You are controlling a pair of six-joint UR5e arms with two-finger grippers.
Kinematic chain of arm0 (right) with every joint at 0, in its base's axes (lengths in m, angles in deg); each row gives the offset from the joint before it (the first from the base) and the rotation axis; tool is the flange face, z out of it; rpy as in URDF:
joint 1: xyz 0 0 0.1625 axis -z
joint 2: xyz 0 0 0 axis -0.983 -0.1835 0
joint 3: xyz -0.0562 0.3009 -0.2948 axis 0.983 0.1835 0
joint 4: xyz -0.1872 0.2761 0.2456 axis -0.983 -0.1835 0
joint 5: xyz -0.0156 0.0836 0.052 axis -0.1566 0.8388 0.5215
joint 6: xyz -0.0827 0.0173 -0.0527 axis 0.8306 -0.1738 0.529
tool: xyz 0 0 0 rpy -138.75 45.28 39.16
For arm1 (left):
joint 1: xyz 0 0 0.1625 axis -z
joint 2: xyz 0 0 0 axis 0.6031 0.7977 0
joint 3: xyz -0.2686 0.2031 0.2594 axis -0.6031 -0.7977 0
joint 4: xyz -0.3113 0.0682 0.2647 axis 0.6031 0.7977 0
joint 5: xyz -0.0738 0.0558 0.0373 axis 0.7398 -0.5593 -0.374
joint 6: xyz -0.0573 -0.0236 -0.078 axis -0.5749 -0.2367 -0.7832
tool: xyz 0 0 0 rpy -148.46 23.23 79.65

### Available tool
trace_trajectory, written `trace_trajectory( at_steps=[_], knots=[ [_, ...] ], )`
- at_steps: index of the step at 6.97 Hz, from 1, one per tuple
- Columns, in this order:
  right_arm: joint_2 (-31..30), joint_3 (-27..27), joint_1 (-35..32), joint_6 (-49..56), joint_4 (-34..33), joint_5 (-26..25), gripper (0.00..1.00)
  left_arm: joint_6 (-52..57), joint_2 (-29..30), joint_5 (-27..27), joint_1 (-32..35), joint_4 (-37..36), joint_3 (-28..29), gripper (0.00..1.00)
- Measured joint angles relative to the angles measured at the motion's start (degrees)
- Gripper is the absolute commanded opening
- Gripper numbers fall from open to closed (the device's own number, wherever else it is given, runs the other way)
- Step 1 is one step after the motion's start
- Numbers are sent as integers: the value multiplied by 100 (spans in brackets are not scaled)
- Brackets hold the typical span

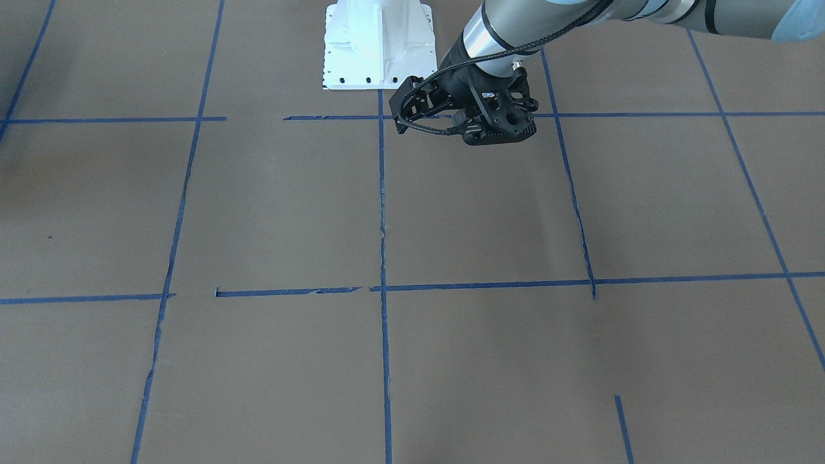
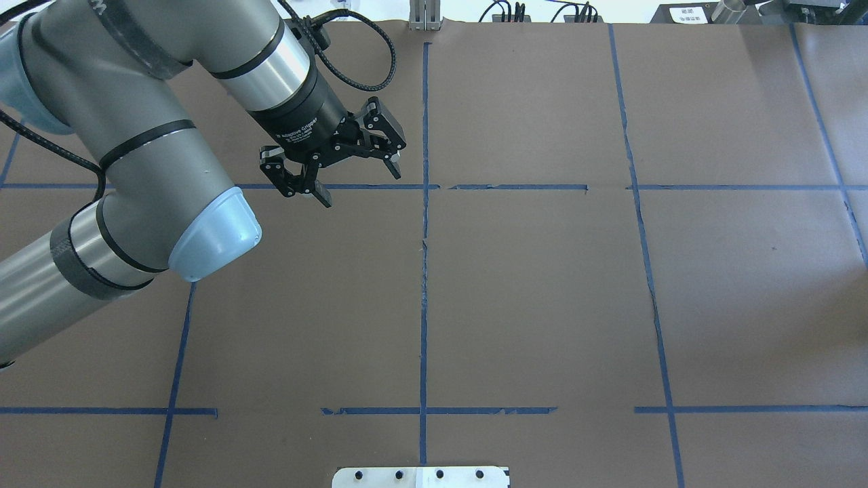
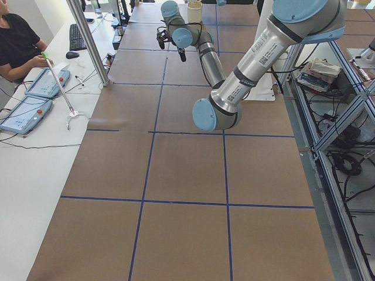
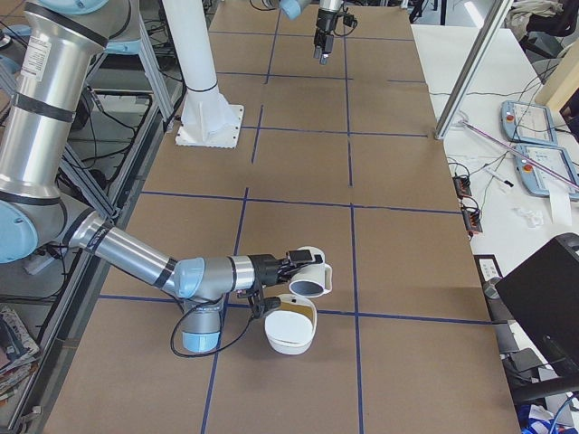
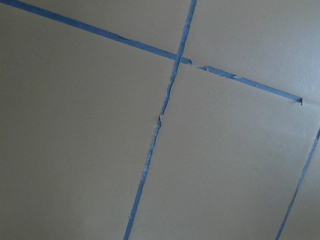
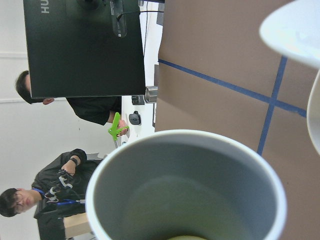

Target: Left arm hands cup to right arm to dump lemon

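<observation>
The cup [image 4: 310, 274] is a white mug lying tilted on its side at the end of my right arm, just above a white bowl [image 4: 271, 342]. The right gripper [image 4: 294, 262] is closed on the cup. In the right wrist view the cup's grey inside [image 6: 190, 200] fills the lower middle of the frame, and a yellow-green sliver, the lemon [image 6: 186, 238], peeks in at the bottom edge. My left gripper [image 2: 359, 184] hovers open and empty over the table's far half, also seen from the front [image 1: 490, 122]. The left wrist view holds only brown paper and blue tape.
The white robot base [image 1: 377, 45] stands at the table's edge. Brown paper with blue tape lines [image 2: 424, 271] covers the table. A side table with a person [image 3: 17, 44], tablets and a monitor [image 4: 543, 298] runs along the far side. The bowl's rim [image 6: 295, 30] shows beside the cup.
</observation>
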Motion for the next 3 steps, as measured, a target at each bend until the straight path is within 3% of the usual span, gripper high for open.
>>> trace_trajectory(
  at_steps=[3],
  knots=[
    [61,641,-68,-1750,1109,-324,4,-7,-1,-2,0,-7,-64,100]
  ],
)
